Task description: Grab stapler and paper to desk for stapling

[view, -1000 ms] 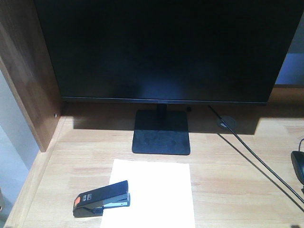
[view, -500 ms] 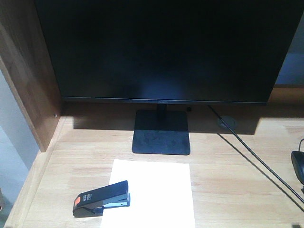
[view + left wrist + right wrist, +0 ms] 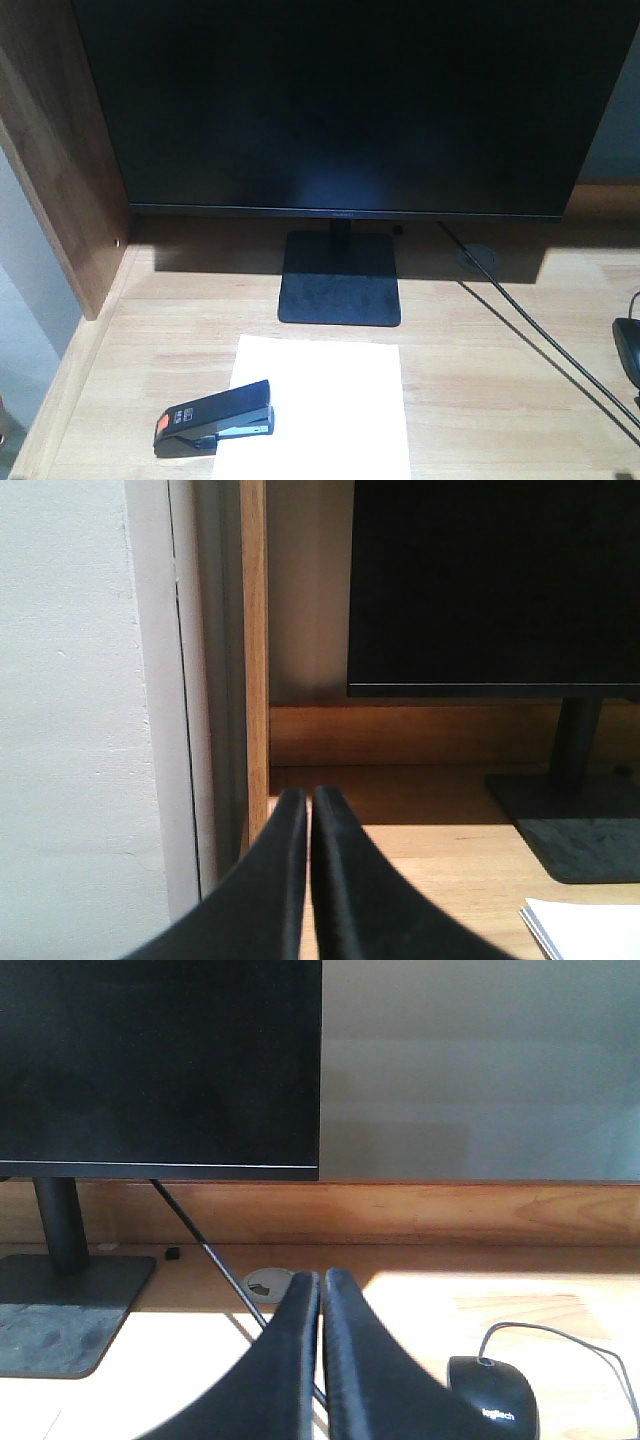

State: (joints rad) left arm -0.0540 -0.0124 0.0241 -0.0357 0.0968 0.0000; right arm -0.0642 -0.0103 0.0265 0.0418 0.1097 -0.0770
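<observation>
Black stapler [image 3: 213, 418], orange patch at left end, lies angled across near-left edge of white paper [image 3: 322, 405] on wood-grain tabletop [image 3: 470, 370], before monitor stand [image 3: 340, 277]. Left fingers [image 3: 290, 865] closed, empty; right fingers [image 3: 300, 1345] likewise.

We have open desk [image 3: 480, 390] right of the paper [image 3: 330, 405]. Blockers: monitor [image 3: 340, 100] and its base [image 3: 340, 280] behind, dark side panel [image 3: 55, 170] left, cable [image 3: 540, 340] and mouse [image 3: 628, 350] far right.
</observation>
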